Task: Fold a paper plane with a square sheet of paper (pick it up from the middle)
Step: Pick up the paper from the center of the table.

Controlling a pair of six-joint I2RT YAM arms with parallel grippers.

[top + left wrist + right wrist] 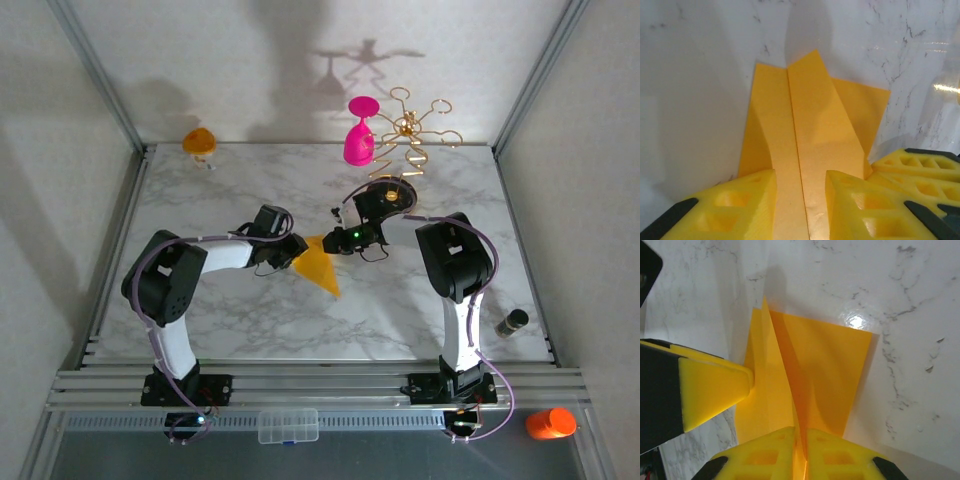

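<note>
right wrist: my right pincer (801, 437) clamped on sheet (830, 365) ridge, left pincer (801, 185) apart astride it. mid-fold; next close left, crease.

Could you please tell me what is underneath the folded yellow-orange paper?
The white marble table shows all around the paper. Its raised middle fold is pinched in the right claw, and the sheet covers whatever lies directly beneath it.

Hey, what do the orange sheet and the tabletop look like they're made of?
The square sheet of paper: thin matte paper, judging by its sharp crease. The table: glossy marble-look surface, grey veins and glare; stone or laminate, cannot tell.
</note>
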